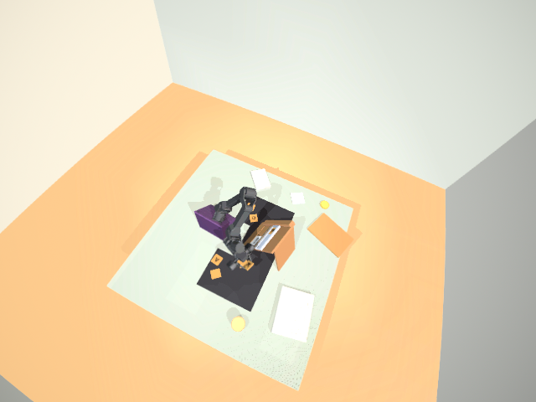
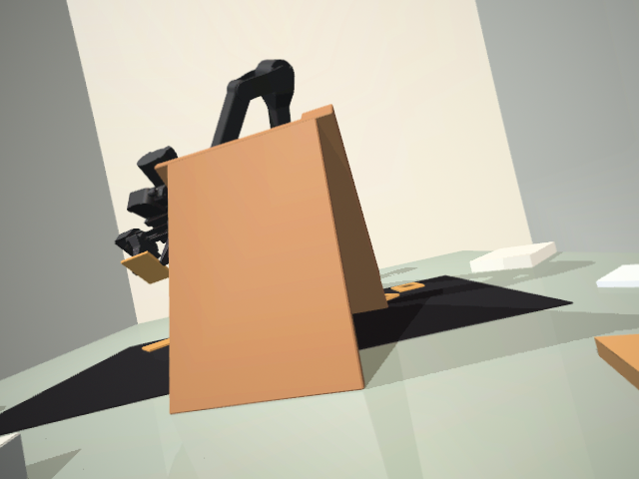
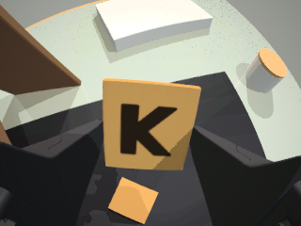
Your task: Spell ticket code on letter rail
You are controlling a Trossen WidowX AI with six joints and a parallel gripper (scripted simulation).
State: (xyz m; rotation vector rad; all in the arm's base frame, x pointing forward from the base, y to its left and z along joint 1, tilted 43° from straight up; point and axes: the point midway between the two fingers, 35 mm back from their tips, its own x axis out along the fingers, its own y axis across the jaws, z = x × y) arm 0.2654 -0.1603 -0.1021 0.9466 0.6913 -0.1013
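My gripper (image 1: 242, 261) (image 3: 148, 129) is shut on the K tile (image 1: 248, 265) (image 2: 146, 266) (image 3: 113, 124), which is held tilted above the near black mat (image 1: 245, 294) (image 2: 103, 368) (image 3: 216, 101). The K faces the wrist camera upright. A lettered tile (image 1: 216, 260), its letter unclear, and a tile with no visible letter (image 1: 215, 273) lie on that mat. An O-like tile (image 1: 253, 218) lies on the far mat (image 1: 283, 212), with another tile partly hidden by the arm. The brown board (image 1: 286, 248) (image 2: 248, 267) carries a pale rail (image 1: 265, 241). The ticket's code is not readable.
A purple block (image 1: 209, 224) is beside the arm's base. A white slab (image 1: 292, 313) (image 3: 155, 19) and a round container (image 1: 238, 323) (image 3: 265, 71) stand beyond the near mat. An orange slab (image 1: 330, 234), a yellow disc (image 1: 324, 204) and white pieces are on the far side.
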